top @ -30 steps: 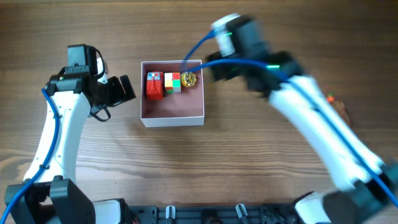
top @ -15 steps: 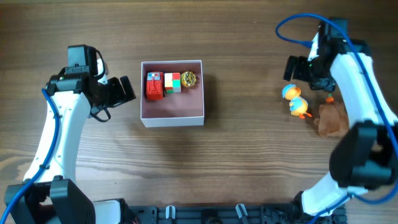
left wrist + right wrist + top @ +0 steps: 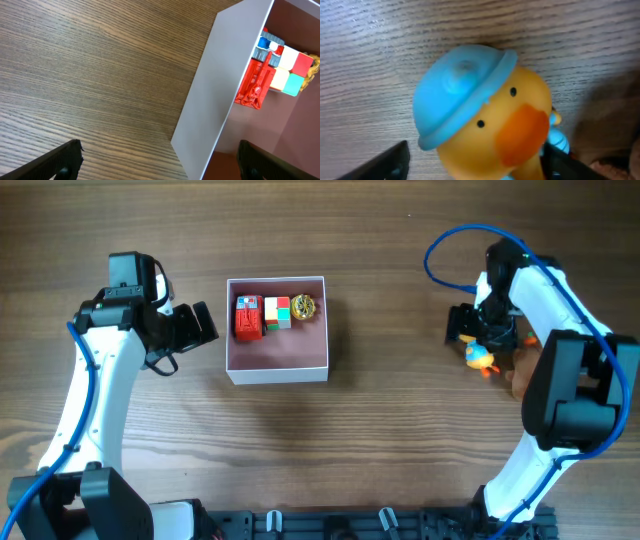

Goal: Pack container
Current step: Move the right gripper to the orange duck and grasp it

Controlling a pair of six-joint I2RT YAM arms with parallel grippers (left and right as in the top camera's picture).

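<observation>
Beside the container (image 3: 280, 352), left gripper (image 3: 203, 325) wide apart; right gripper (image 3: 477, 337) likewise, astride a blue-hatted yellow duck (image 3: 485, 120).

A blue-hatted yellow duck (image 3: 480, 115) sits on the wooden table (image 3: 380, 450) beside a brown lump (image 3: 520, 370)

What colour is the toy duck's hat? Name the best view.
Light blue hat on the yellow duck; clearest in right wrist view.
</observation>
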